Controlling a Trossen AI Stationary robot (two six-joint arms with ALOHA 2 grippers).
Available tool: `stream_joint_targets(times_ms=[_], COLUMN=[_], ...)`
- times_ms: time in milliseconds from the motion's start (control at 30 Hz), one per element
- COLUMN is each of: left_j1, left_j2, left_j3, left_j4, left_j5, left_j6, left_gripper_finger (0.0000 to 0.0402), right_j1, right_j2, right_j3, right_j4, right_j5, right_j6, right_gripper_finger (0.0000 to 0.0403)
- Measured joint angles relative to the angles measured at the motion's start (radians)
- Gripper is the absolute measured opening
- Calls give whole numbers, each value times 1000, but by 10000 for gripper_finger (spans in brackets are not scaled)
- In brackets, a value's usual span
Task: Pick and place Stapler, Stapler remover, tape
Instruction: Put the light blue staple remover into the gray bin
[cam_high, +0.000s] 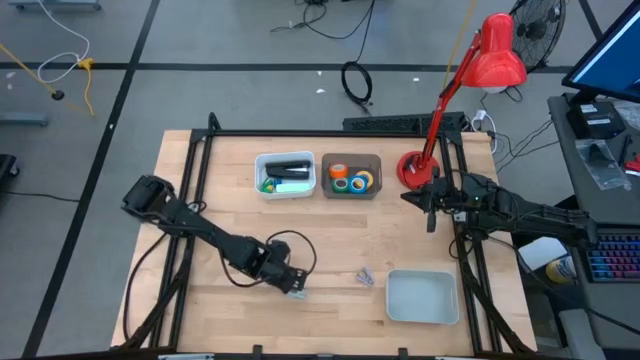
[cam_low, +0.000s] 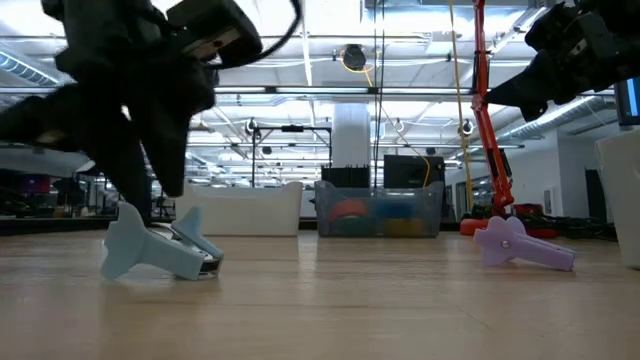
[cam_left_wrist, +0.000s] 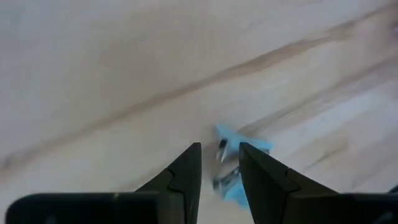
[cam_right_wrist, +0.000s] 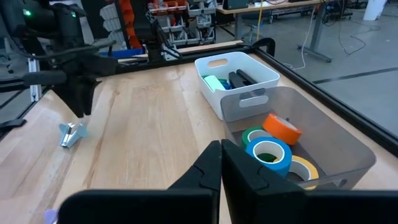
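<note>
The low view shows the blue stapler remover (cam_low: 160, 252) lying lengthwise along the table (cam_low: 320, 310); left pincer (cam_left_wrist: 219, 167) hangs open just over it, right pincer (cam_right_wrist: 221, 163) closed.

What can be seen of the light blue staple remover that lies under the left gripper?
The light blue staple remover is a small claw-type tool of what looks like plastic, with flat wing-shaped grips and metal jaws at one end. It lies on its side on the bare wooden table, near the front edge, left of the white tray. The left gripper hangs just above it with its fingers a little apart. Whether the fingers touch it cannot be told. Nothing else touches it.
</note>
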Motion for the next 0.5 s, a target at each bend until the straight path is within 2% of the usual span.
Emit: stream_joint_targets(times_ms=[233, 400, 500], left_j1=[-53, -106, -141], left_j2=[-80, -83, -50], left_j3=[0, -2, 1], left_j4=[-31, 109, 212], left_j5=[-13, -9, -53], left_j6=[-270, -493, -620], left_gripper_finger=[108, 108, 108], right_j1=[0, 0, 0], right_j2=[0, 0, 0], right_j3=[0, 0, 0], right_j4=[-7, -8, -8], right_j5=[-1, -1, -1], right_j6=[11, 5, 5], right_gripper_finger=[4, 4, 4])
